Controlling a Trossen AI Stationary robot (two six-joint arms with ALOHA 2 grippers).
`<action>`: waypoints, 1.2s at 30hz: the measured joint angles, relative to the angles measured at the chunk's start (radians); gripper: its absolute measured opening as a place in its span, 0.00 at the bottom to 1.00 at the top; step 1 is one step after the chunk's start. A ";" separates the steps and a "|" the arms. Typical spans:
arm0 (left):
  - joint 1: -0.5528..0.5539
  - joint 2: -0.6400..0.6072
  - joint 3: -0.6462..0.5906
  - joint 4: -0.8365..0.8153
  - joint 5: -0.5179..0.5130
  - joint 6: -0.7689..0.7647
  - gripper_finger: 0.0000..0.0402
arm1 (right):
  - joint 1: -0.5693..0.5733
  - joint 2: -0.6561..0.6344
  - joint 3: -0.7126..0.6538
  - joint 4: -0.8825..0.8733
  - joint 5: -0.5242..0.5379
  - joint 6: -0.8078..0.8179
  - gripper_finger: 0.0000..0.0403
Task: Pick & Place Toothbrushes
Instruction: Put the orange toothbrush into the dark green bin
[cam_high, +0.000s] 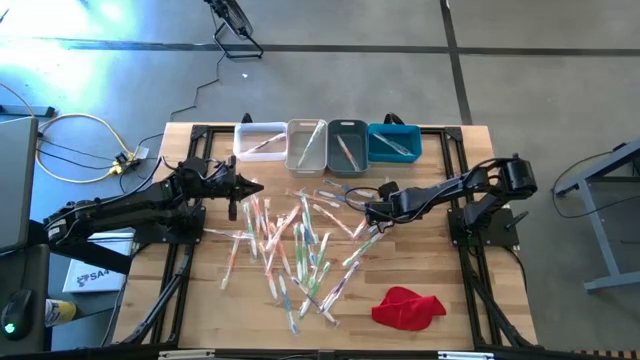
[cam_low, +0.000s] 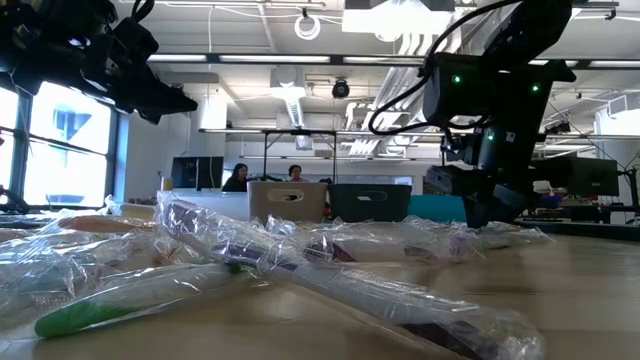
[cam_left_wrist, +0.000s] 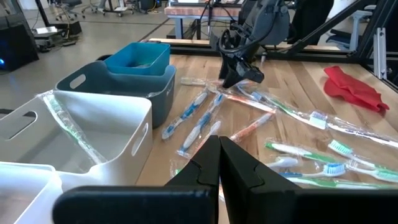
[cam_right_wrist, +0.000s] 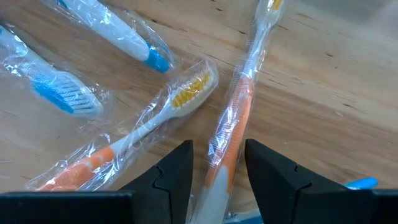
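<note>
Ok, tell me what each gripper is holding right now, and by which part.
The right gripper has an orange toothbrush between its fingers at the handle end; whether it grips cannot be told. The left gripper is shut, holding nothing.
</note>
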 joint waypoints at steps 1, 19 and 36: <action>0.000 0.000 0.000 0.000 0.000 0.000 0.00 | 0.000 0.000 0.000 0.000 0.000 0.000 0.35; 0.000 0.000 0.000 0.000 0.000 0.000 0.00 | 0.000 0.000 0.000 0.008 -0.001 0.000 0.12; 0.000 0.000 0.000 0.000 0.000 0.000 0.00 | -0.001 -0.010 -0.002 -0.032 0.047 0.071 0.09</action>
